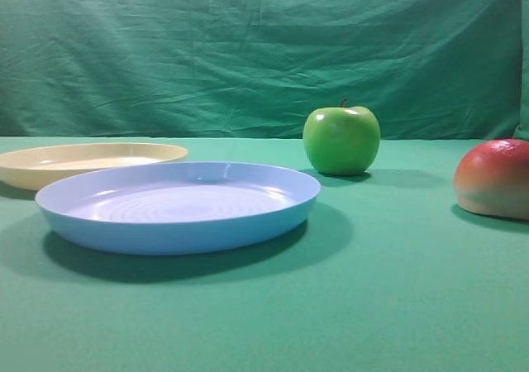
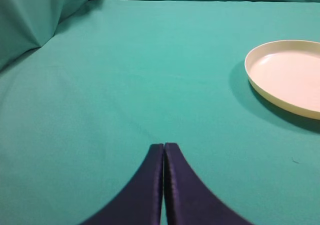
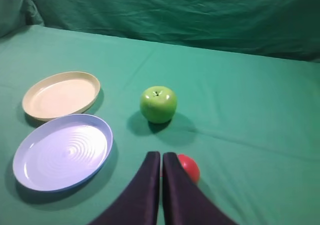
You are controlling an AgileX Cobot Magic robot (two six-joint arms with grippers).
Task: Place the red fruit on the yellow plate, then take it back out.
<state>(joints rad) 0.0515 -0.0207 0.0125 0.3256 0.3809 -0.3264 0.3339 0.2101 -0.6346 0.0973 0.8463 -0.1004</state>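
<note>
Both grippers are seen closed, with nothing held. On the right gripper (image 3: 161, 157) the dark fingers are pressed flat together, their tips pointing at the table just left of the red fruit (image 3: 189, 167), part of which is hidden behind the right finger. On the left gripper (image 2: 164, 147) the fingers are likewise shut tip to tip over bare green cloth (image 2: 125, 75), with the yellow plate (image 2: 287, 75) off to its right.

From the high view, the fruit (image 1: 493, 178) is seen resting on the cloth at the far right edge, red above and pale below. The plate (image 1: 87, 161) lies empty at the far left, well apart from the fruit. Between them sit a blue plate (image 1: 178, 207) and a green apple (image 1: 341, 140).

No step appears to have been carried out: the fruit is not yet grasped. For the next move, the right jaws would have to be opened wide and lowered around the fruit, which would then be carried past the apple and blue plate to the yellow one.
</note>
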